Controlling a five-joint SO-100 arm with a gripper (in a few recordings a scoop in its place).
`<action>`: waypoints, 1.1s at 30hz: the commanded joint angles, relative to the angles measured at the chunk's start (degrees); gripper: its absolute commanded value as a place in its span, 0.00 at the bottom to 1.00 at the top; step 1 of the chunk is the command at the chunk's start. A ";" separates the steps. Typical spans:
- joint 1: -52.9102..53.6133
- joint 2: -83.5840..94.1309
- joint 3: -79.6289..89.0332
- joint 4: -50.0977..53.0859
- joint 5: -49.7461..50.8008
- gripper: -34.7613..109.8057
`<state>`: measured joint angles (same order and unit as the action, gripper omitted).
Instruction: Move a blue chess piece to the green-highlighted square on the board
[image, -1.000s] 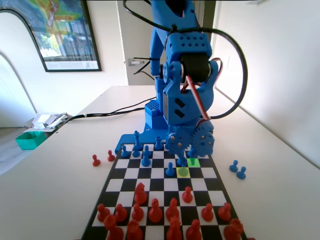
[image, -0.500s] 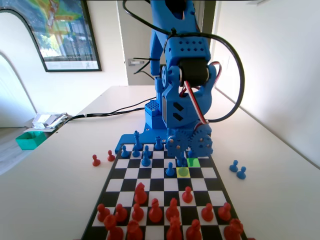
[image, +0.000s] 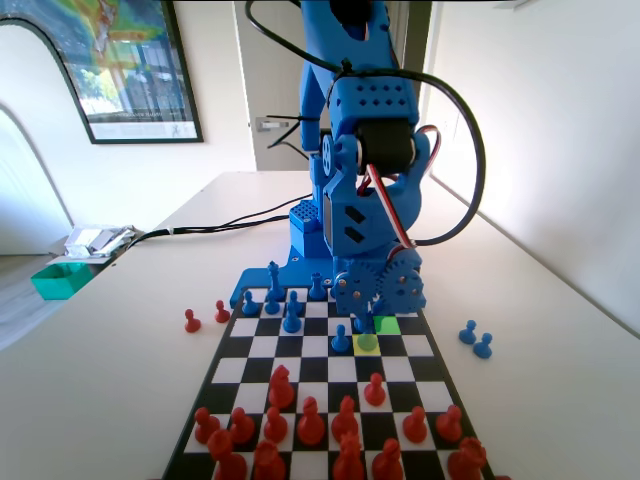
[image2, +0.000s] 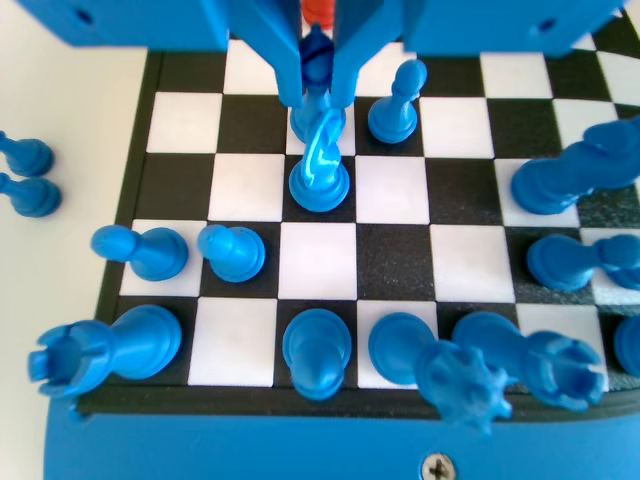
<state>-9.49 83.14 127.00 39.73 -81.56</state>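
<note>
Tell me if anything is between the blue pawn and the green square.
Nothing stands on the green-highlighted square. The blue chess piece, between the jaws of the tool, is diagonally next to it. A taller blue piece beside both might get bumped.

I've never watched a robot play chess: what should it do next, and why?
Probably lift the pawn and carry it over: the gripper has its jaws on either side of the blue pawn, which is not yet on the green square.

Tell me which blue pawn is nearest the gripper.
The blue chess piece standing between the jaws of the gripper; the neighbouring pawn stands one square to its right in the wrist view.
</note>
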 joint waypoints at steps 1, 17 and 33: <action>-0.18 1.67 -0.09 0.62 -0.70 0.25; -3.69 4.13 -8.96 9.05 3.96 0.25; -11.95 6.68 -2.90 8.88 8.53 0.25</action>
<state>-20.39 84.46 123.22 48.16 -73.30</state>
